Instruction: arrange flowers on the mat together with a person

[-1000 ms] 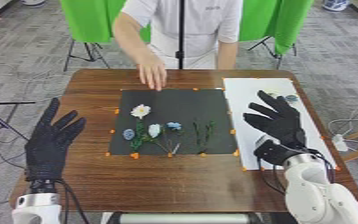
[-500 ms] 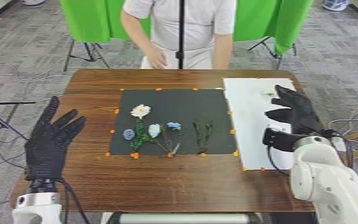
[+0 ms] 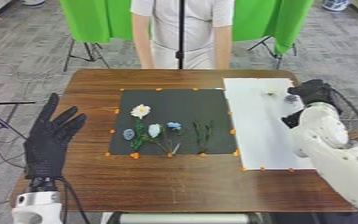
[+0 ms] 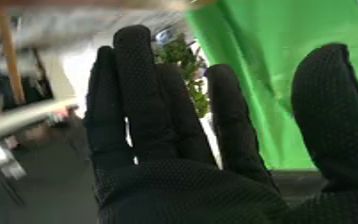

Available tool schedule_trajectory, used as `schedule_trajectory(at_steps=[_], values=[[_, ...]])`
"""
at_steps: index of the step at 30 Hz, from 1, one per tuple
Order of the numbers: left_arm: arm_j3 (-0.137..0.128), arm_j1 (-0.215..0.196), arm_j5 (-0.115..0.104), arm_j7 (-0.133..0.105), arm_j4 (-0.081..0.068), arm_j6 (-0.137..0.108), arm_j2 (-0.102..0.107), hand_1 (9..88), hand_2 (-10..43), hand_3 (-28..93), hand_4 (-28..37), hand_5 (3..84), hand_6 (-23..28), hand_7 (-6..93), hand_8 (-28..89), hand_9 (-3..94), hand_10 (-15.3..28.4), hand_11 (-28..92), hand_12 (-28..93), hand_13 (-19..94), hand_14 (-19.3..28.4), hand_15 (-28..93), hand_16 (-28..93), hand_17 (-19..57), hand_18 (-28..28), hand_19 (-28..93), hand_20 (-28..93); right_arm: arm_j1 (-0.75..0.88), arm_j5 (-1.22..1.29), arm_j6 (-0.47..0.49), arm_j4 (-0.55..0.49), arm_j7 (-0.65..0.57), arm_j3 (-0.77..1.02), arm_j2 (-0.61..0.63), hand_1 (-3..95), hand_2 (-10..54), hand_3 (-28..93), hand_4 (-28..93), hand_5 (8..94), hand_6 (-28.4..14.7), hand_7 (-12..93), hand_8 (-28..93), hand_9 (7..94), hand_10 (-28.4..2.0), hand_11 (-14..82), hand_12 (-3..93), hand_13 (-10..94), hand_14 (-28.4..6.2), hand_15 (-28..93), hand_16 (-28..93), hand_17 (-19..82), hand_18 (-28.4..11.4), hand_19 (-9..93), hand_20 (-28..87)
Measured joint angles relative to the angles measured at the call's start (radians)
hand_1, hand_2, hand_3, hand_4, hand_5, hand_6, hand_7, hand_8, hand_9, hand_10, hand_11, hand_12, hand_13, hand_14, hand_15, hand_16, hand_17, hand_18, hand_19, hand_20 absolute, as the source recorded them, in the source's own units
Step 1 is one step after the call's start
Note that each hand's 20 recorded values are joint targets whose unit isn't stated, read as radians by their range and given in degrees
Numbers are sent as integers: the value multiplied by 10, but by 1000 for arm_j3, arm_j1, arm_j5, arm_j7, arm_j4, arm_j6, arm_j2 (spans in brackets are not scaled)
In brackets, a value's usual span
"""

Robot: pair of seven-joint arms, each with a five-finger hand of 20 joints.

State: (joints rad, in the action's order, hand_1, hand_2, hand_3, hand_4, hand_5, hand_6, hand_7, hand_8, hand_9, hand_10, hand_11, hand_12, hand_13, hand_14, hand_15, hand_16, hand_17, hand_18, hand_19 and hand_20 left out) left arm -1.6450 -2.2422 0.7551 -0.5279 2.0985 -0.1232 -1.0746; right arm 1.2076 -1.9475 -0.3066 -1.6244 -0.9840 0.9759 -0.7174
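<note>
In the head view my right hand (image 3: 310,91) is over the far right edge of the white sheet (image 3: 262,135), beside a small bluish flower (image 3: 290,98) and a pale one (image 3: 270,93). My right hand (image 4: 184,185) has its fingers straight in the right wrist view, with nothing held. My left hand (image 3: 49,142) stays at the table's left side, fingers extended. The dark mat (image 3: 171,97) bears a white flower (image 3: 141,110), a blue-grey one (image 3: 129,134), a white bud (image 3: 154,130), a light-blue flower (image 3: 174,125) and green stems (image 3: 204,136).
Orange markers (image 3: 135,156) line the mat. A person stands behind the brown table (image 3: 171,187) with arms lowered. A thin black pole (image 3: 180,42) rises at the table's far edge, and green cloth (image 3: 94,22) hangs behind.
My right hand has moved away from me and to the right, to the far edge of the white sheet. The person's hand has withdrawn from over the mat. My left hand has kept still.
</note>
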Motion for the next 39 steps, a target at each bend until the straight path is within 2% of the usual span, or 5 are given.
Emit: schedule_trajectory(at_steps=[6, 14, 33, 37, 39], values=[[15, 4, -24, -33, 0, 0, 23, 209, 71, 736, -283, 269, 23, 105, -91, 328, 165, 187, 120, 264, 218, 348, -36, -39, 276, 608, -68, -206, 24, 92, 159, -3, -175, 10, 296, -28, 746, -248, 397, 8, 151, -129, 414, -180, 109, 145, 492, -153, 553, 77, 210, -238, 704, 154], [25, 7, -55, -67, 2, -1, 49, 208, 71, 736, -283, 269, 23, 104, -91, 329, 165, 190, 120, 267, 220, 354, -37, -39, 277, 611, -69, -394, 87, 314, 265, -4, -291, -10, 304, -38, 740, -253, 370, 21, 139, -123, 397, -182, 97, 144, 486, -155, 541, 76, 206, -236, 704, 143], [23, 21, -76, -76, 8, 21, 51, 209, 71, 736, -283, 270, 24, 106, -91, 331, 166, 195, 119, 271, 222, 363, -41, -38, 278, 615, -73, -325, 106, 371, 298, -5, -246, -71, 320, -50, 749, -264, 373, 26, 146, -126, 409, -186, 98, 143, 497, -154, 551, 74, 204, -225, 716, 131], [24, 33, -77, -76, 7, 28, 51, 209, 71, 736, -283, 270, 24, 107, -91, 331, 166, 195, 119, 271, 222, 364, -41, -38, 277, 614, -74, -323, 103, 394, 307, -2, -254, -78, 363, -73, 755, -276, 399, 36, 162, -136, 452, -168, 123, 142, 515, -140, 548, 69, 210, -217, 716, 125], [24, 37, -79, -76, 7, 29, 51, 208, 71, 736, -283, 270, 24, 107, -91, 331, 166, 196, 119, 271, 222, 364, -41, -38, 277, 614, -75, -323, 94, 412, 311, 3, -259, -80, 401, -87, 751, -280, 455, 39, 174, -148, 512, -151, 153, 137, 559, -114, 520, 78, 227, -207, 718, 114]])
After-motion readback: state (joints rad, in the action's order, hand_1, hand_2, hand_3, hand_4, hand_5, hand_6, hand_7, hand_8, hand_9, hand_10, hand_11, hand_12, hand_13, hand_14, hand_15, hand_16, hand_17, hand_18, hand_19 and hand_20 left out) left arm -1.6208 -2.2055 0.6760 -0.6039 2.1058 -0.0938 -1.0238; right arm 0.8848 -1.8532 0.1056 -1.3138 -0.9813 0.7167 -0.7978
